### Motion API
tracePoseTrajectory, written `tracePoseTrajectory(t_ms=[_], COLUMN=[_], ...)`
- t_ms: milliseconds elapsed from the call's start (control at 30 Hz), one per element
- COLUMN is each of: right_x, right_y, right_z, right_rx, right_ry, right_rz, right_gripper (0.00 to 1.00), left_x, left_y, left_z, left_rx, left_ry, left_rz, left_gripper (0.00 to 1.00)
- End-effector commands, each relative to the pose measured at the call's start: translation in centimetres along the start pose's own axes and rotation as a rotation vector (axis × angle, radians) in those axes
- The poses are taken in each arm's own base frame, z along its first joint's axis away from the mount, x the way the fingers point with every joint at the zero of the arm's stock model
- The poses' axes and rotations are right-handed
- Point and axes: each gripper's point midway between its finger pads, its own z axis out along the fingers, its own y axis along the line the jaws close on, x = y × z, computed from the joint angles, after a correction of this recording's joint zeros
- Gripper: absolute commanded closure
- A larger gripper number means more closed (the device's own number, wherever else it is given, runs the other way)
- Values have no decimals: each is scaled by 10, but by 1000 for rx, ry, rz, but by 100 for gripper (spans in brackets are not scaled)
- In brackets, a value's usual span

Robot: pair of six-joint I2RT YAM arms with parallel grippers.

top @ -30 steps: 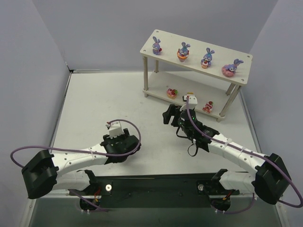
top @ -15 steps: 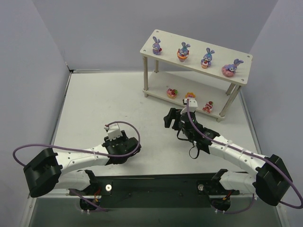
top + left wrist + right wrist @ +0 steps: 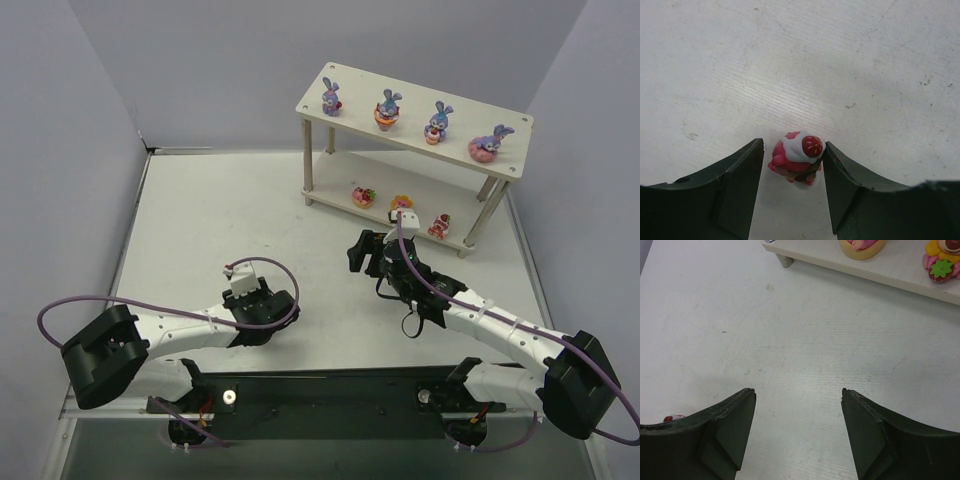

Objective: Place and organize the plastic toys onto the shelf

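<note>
Toys on my screens: eight in all; one by the left arm, seven on the shelf [image 3: 360, 105].
Cake toy [image 3: 797, 157]: one, pink with white icing and a strawberry slice on top. It is down on the table [image 3: 220, 210], left of centre and well apart from the shelf.
Left gripper [image 3: 793, 144]: low over the table, its fingers standing narrowly either side of the cake toy. The toy leans on one finger and a sliver of table shows beside the other, so I cannot tell whether it is truly clamped.
Right gripper [image 3: 797, 392]: fingers spread, only bare table between them, just in front of the shelf's lower board [image 3: 420, 185].
Top board: four purple bunnies [image 3: 388, 108] in a row, each apart from the next.
Lower board: three toys; a pink-red toy [image 3: 363, 196], a yellow flower toy [image 3: 402, 201] and a red toy [image 3: 439, 226].
Surface: white tabletop, scuffed and faintly scratched.
Room: plain pale grey walls [image 3: 60, 150] on the left, back and right.
Shelf: one, pale wood, two boards on thin round legs, at the back, right of centre.
Cables: one purple cable [image 3: 70, 305] looping off each arm.
In the way: overhead, the right wrist's white camera block [image 3: 404, 215] covers part of the yellow flower toy.
</note>
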Motion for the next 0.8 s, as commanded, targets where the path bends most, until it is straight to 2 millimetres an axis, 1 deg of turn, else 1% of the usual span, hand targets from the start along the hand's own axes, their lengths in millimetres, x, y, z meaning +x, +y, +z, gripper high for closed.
tracePoseTrajectory(t_ms=[0,100,167,267,400,467,533,633,767], right_x=[-6,-5,-4,-4,-4,-4,-3,-2,-2], right_y=[3,3,3,2,3,3,3,2,2], right_z=[-3,-2,-2,-1,-1,-1,0,0,0], right_rx=[-9,-9,-8,-8,-12,-12,-13,-15,-19], right_ry=[-22,-20,-18,-18,-16,-15,-14,-10,-8], right_rz=[19,18,16,15,11,8,3,4,7], right_gripper=[30,30,30,30,30,30,30,30,30], left_x=[-2,-2,-2,-2,-2,-2,-2,-4,-6], left_y=[-5,-7,-8,-10,-10,-10,-9,-11,-12], left_z=[3,4,4,5,6,7,6,6,7], left_rx=[12,16,16,15,1,-6,-6,-4,-7], left_ry=[-10,-10,-10,-11,-13,-18,-20,-25,-29], left_rz=[-32,-34,-34,-32,-35,-45,-49,-54,-54], left_gripper=[40,38,34,30,30,31,35,38,41])
